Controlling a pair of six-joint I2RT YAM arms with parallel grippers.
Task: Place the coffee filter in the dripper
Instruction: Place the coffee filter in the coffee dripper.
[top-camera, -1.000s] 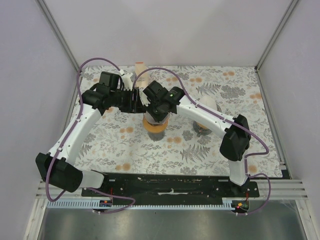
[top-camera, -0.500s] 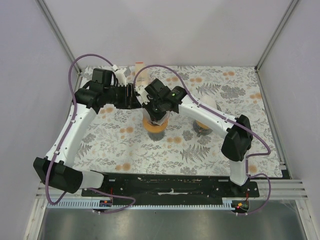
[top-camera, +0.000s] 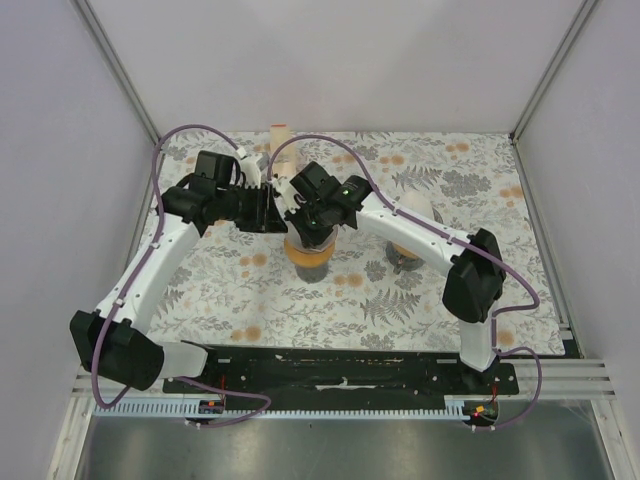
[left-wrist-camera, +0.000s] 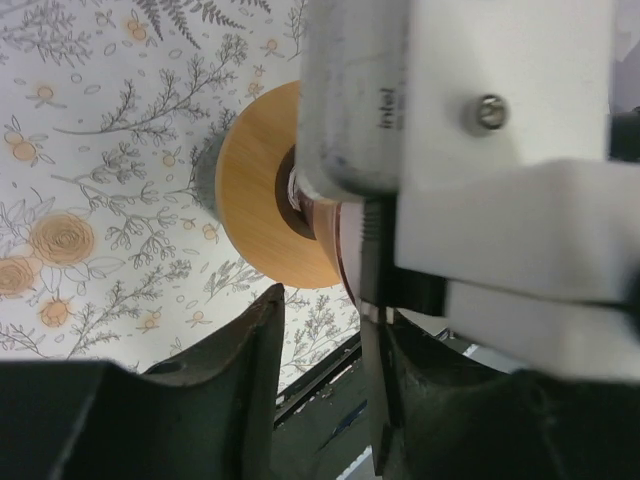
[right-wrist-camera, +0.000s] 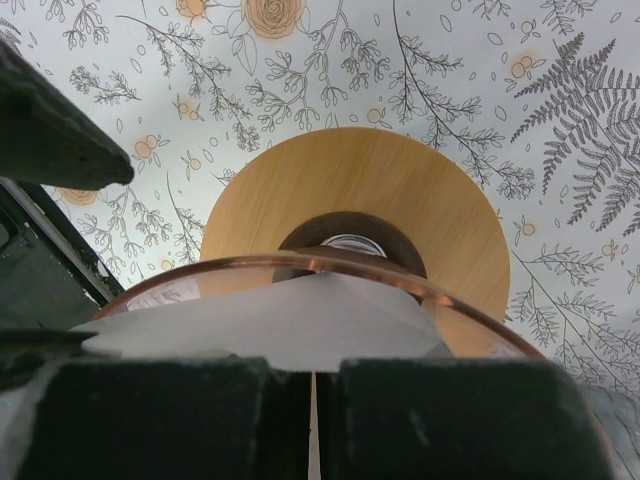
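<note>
The dripper (top-camera: 308, 254) is a copper-tinted glass cone (right-wrist-camera: 330, 262) on a round wooden base (right-wrist-camera: 440, 210), standing mid-table. My right gripper (right-wrist-camera: 313, 400) is shut on the white paper coffee filter (right-wrist-camera: 300, 320), right above the cone. The filter's lower edge reaches inside the glass rim. In the top view the right gripper (top-camera: 303, 218) hangs over the dripper, hiding the filter. My left gripper (top-camera: 272, 208) is open and empty, close on the dripper's left. In its wrist view the left gripper (left-wrist-camera: 325, 310) faces the right wrist's white camera housing (left-wrist-camera: 450, 110), with the wooden base (left-wrist-camera: 255, 200) below.
A floral mat (top-camera: 380, 290) covers the table. A beige holder (top-camera: 280, 131) stands at the back edge. Another vessel (top-camera: 408, 252) sits partly hidden under the right arm. Walls close in on the left, right and back.
The left arm pulled back and up slightly, then came back down beside the dripper. The right gripper stayed over the dripper with the filter, shifting only a little.
</note>
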